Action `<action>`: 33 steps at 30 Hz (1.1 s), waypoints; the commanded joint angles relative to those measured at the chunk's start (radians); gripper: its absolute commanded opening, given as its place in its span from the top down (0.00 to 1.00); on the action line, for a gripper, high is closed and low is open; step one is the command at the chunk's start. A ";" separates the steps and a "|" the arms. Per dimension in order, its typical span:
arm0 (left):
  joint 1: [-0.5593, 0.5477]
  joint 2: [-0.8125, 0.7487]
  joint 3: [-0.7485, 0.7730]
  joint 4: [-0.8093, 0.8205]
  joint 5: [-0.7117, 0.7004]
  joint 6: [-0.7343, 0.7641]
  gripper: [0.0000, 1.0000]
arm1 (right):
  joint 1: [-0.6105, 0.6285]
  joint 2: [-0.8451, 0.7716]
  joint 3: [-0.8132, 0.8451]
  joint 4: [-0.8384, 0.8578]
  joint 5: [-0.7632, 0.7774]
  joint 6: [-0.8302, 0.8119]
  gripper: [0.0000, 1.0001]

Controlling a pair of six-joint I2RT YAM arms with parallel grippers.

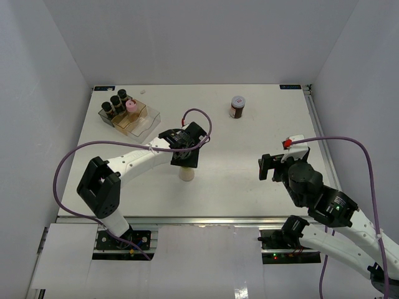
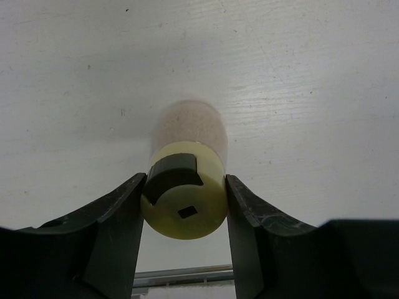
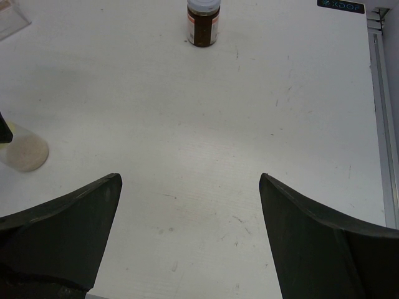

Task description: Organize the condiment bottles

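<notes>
The left arm stretched from the near-left corner toward the middle of the table (image 1: 249, 140). Its gripper (image 1: 186, 163) sat directly over a pale jar (image 1: 186, 175) standing there, hiding the jar's top. At the far left, a clear bin (image 1: 150, 118) held three black-capped jars (image 1: 116, 103) and a pink-capped jar (image 1: 131, 106), all upright. A grey-lidded jar (image 1: 237, 107) stood alone near the far edge. The right gripper (image 1: 268, 168) hung over the table's near right.

A lab test cell: white table (image 1: 237, 156) boxed by blank white walls (image 1: 187, 37).
</notes>
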 commanded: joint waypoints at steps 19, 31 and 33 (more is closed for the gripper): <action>0.394 0.050 0.407 -0.078 -0.027 0.131 1.00 | -0.001 -0.032 -0.020 0.029 -0.005 0.000 0.03; 0.781 0.204 0.664 -0.079 0.105 0.190 1.00 | -0.001 -0.077 -0.021 0.038 -0.010 -0.006 0.03; 0.807 0.229 0.675 -0.063 0.102 0.192 1.00 | -0.001 -0.085 -0.024 0.041 -0.016 -0.008 0.03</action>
